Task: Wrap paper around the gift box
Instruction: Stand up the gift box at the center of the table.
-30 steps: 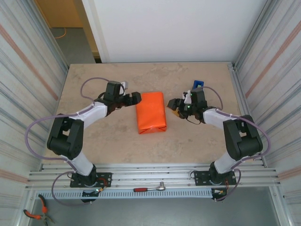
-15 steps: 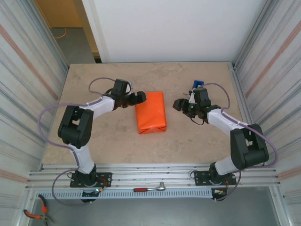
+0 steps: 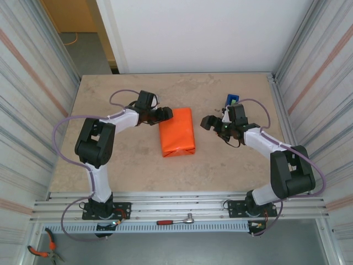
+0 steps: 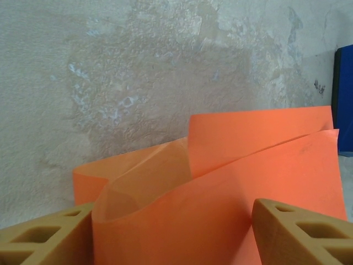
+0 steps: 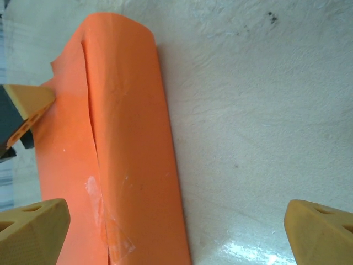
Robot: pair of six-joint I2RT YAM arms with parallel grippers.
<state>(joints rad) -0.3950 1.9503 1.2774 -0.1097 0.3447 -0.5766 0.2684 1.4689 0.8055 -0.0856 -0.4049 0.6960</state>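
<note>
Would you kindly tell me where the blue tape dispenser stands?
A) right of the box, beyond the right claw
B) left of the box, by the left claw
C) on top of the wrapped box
A: the tape dispenser stands right of the wrapped box, just beyond the right claw.

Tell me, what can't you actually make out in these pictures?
- The gift box: top view, the paper covers it completely.
- The tape dispenser: top view, the right arm hides part; left wrist view, cut by the right edge.
- The left gripper: left wrist view, fingers cut by the bottom edge, so whether they squeeze the paper is unclear.
</note>
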